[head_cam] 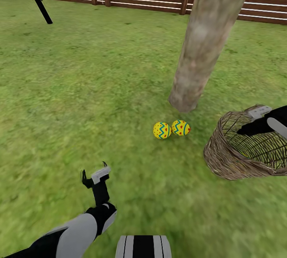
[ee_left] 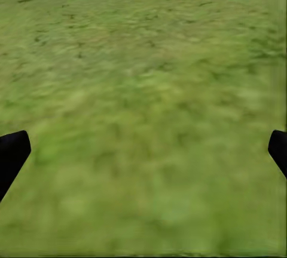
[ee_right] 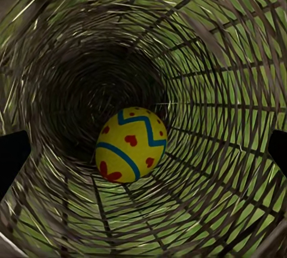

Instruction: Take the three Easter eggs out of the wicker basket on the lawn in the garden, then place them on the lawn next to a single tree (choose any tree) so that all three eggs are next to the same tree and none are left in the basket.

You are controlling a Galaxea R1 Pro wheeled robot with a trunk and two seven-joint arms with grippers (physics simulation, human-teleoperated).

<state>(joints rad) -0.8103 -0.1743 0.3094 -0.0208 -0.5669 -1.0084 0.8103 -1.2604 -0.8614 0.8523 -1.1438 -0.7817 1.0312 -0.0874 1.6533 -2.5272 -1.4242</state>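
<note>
Two eggs (head_cam: 171, 129) lying beside the tree (head_cam: 207, 43), third egg (ee_right: 130, 144) sitting smooth, rounded, probably slippery in the basket (head_cam: 235, 158), needing mid-girth gripping, both grippers' jaws standing apart.

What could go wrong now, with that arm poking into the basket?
The basket lies tipped on the grass, so the right gripper might push it away instead of reaching the last egg. That round egg could roll deeper or slip from the fingers. A sliding basket might also bump the two eggs beside the tree.
</note>
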